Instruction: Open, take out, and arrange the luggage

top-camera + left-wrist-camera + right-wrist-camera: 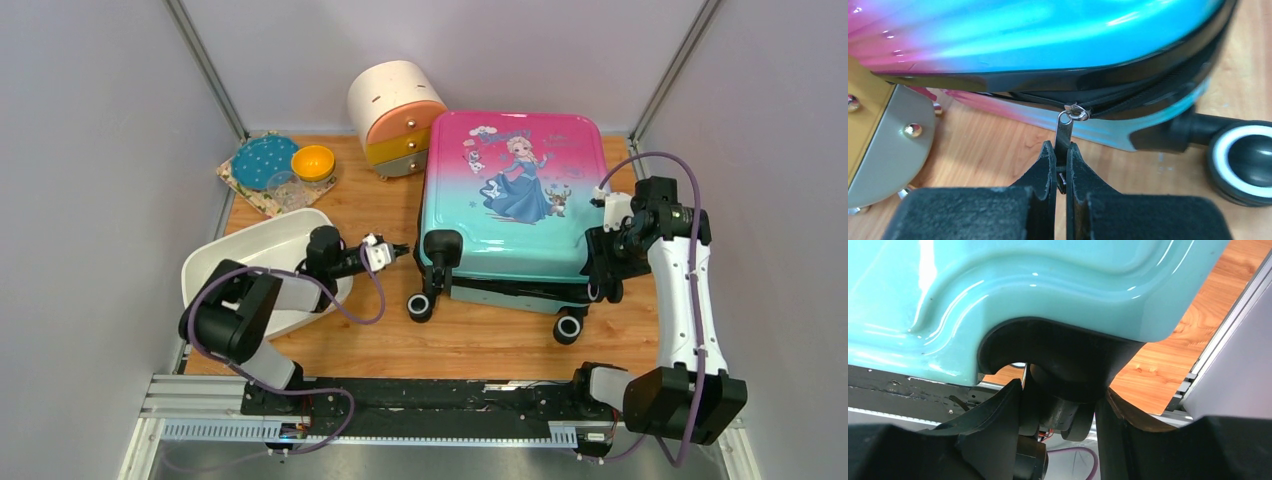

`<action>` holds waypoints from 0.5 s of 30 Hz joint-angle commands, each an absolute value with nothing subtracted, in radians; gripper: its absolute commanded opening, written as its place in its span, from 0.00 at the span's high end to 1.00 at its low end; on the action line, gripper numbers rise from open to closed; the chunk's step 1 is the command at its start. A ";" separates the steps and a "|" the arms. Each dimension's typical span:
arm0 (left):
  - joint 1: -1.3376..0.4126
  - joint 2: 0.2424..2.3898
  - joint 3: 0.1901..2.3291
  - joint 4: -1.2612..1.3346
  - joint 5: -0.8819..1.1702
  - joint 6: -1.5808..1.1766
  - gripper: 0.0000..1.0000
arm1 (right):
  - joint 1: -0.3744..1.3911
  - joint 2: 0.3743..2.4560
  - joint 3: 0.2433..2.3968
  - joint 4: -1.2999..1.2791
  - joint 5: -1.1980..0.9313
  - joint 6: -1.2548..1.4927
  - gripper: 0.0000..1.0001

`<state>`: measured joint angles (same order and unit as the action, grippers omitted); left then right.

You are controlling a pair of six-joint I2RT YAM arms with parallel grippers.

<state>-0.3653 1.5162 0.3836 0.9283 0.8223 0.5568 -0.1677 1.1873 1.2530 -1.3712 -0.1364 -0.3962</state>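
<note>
The luggage (510, 190) lies flat on the wooden table with its princess print up, pink at the far end and teal at the near end. The seam between the shells shows along its near side. My left gripper (402, 248) sits at the luggage's left near corner, shut on the metal zipper pull (1064, 132), which hangs from the black zipper under the shell (1048, 35). My right gripper (603, 262) is at the right near corner. Its fingers (998, 415) press on both sides of the black wheel (1063, 410) under the teal shell (1023, 285).
A round cream drawer cabinet (395, 115) stands just left of the luggage's far corner. A white basin (265, 265) lies under the left arm. A patterned mat with a teal plate and a yellow bowl (313, 162) is at the far left. Two black wheels (421, 305) (569, 326) stick out at the near side.
</note>
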 commanded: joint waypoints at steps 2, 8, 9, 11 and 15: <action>-0.293 1.630 0.532 1.054 0.762 0.591 1.00 | -0.204 1.143 1.233 -1.655 -0.002 -0.627 1.00; -0.299 1.802 0.724 1.092 0.698 0.526 1.00 | -0.207 1.128 1.209 -1.655 -0.002 -0.640 1.00; -0.301 1.833 0.765 1.091 0.692 0.520 1.00 | -0.207 1.120 1.201 -1.657 -0.002 -0.643 1.00; -0.310 1.865 0.799 1.094 0.681 0.511 1.00 | -0.207 1.112 1.192 -1.658 -0.002 -0.647 1.00; -0.339 1.901 0.848 1.092 0.655 0.486 1.00 | -0.207 1.091 1.175 -1.667 -0.017 -0.653 1.00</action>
